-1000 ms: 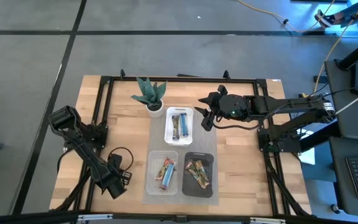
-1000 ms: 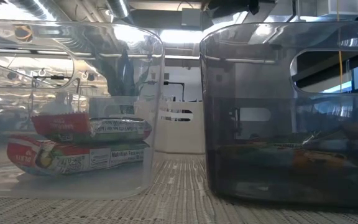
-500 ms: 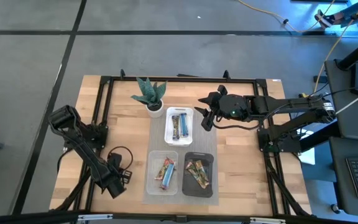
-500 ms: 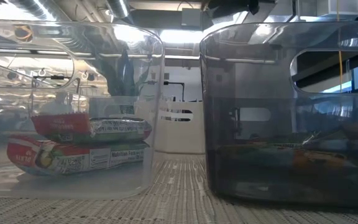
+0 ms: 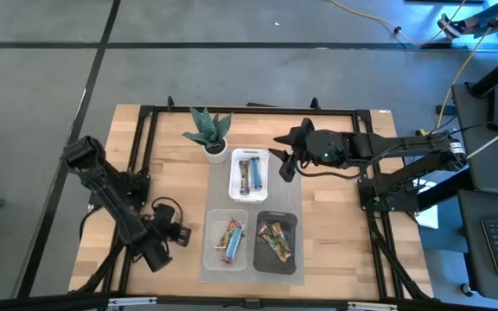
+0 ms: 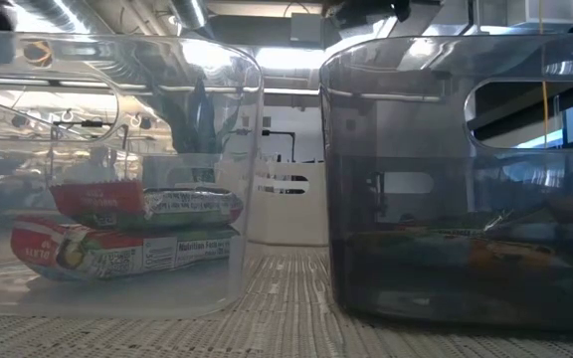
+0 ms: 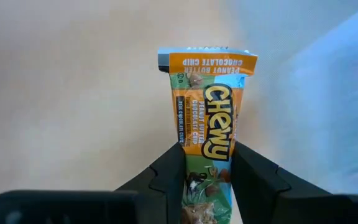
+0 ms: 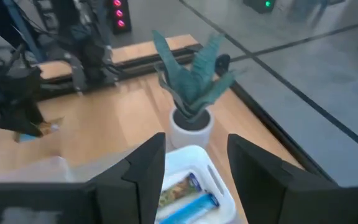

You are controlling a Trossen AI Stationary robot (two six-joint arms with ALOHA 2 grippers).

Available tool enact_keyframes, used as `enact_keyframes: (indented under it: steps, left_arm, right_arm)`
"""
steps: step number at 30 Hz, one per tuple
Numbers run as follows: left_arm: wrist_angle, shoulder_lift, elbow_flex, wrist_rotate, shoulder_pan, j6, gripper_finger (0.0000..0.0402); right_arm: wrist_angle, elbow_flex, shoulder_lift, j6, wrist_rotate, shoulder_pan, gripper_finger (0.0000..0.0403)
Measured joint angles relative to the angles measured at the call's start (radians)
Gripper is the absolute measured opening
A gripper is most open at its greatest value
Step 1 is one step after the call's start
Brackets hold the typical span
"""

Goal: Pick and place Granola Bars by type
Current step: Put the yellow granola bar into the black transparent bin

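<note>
Grey concrete floor all round, a wooden worktop [image 5: 335,233] in a black frame at mid-frame of the high view, with a potted plant [image 5: 210,134] near its upper edge. Below the plant, a white tray [image 5: 250,193], holding one blue bar and one brown-gold bar. Lower in the frame, side by side on a mat, a clear tray [image 5: 213,257] at left with red and blue-ended bars [image 5: 231,238], and a black tray [image 5: 290,259] at right with green-and-tan bars [image 5: 275,239].

Judged well along: most bars lay already in trays, none seen loose on the bare wood. Left over, at least one bar [image 7: 207,146], orange and teal, marked "Chewy", clamped by its lower end between the fingers [image 7: 169,180] of the left gripper [image 5: 178,233] and standing out beyond them in the left wrist view. Which tray suited it could not be settled from the wrapper alone, though the black tray's bars looked nearest in colour. Whether the blue-ended bar in the clear tray was mis-sorted could not be told either.

Left arm stretched from the frame's left edge down toward lower centre, gripper just left of the clear tray. Right arm reached in from the right edge, right gripper [image 5: 287,158] beside the white tray's upper right corner, fingers spread apart and holding nothing.
</note>
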Motion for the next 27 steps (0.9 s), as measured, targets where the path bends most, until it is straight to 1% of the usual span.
enact_keyframes:
  steps: [3, 6, 8, 9, 11, 14, 16, 18, 20, 22, 24, 27]
  left_arm:
    - [0.008, -0.062, 0.0, -0.246, 0.0, 0.063, 0.0109]
    - [0.045, -0.127, 0.001, -0.47, 0.0, 0.197, 0.0109]
    - [0.085, -0.167, 0.002, -0.576, 0.006, 0.31, 0.0109]
    - [0.109, -0.183, 0.002, -0.609, 0.013, 0.371, 0.0109]
    - [0.156, -0.215, 0.002, -0.639, 0.035, 0.486, 0.0109]
    - [0.259, -0.248, 0.002, -0.633, 0.097, 0.672, 0.0109]
    - [0.357, -0.264, 0.002, -0.617, 0.147, 0.817, 0.0109]
    - [0.489, -0.273, 0.002, -0.586, 0.2, 1.0, 0.0109]
    - [0.636, -0.274, 0.002, -0.513, 0.252, 1.207, 0.0109]
    - [0.8, -0.275, 0.003, -0.409, 0.302, 1.419, 0.0109]
    - [0.933, -0.275, 0.003, -0.303, 0.344, 1.592, 0.0109]
    - [1.079, -0.275, 0.003, -0.17, 0.396, 1.777, 0.0109]
  right_arm:
    - [0.031, 0.0, 0.0, -0.027, -0.03, 0.0, 0.0177]
    - [0.046, 0.0, 0.0, -0.052, -0.049, 0.0, 0.0177]
    - [0.059, 0.0, 0.0, -0.038, -0.049, 0.001, 0.0177]
    - [0.064, 0.0, 0.0, -0.018, -0.049, 0.002, 0.0177]
    - [0.089, 0.0, 0.005, 0.027, -0.049, 0.004, 0.0177]
    - [0.152, 0.001, 0.023, 0.082, -0.058, 0.018, 0.0177]
    - [0.225, 0.002, 0.049, 0.071, -0.105, 0.029, 0.0177]
    - [0.279, 0.002, 0.081, 0.041, -0.173, 0.039, 0.0177]
    - [0.327, 0.002, 0.113, -0.002, -0.25, 0.049, 0.0177]
    - [0.356, 0.001, 0.135, -0.046, -0.302, 0.059, 0.0177]
    - [0.365, 0.001, 0.142, -0.072, -0.31, 0.071, 0.0177]
    - [0.361, 0.001, 0.135, -0.113, -0.311, 0.092, 0.0177]
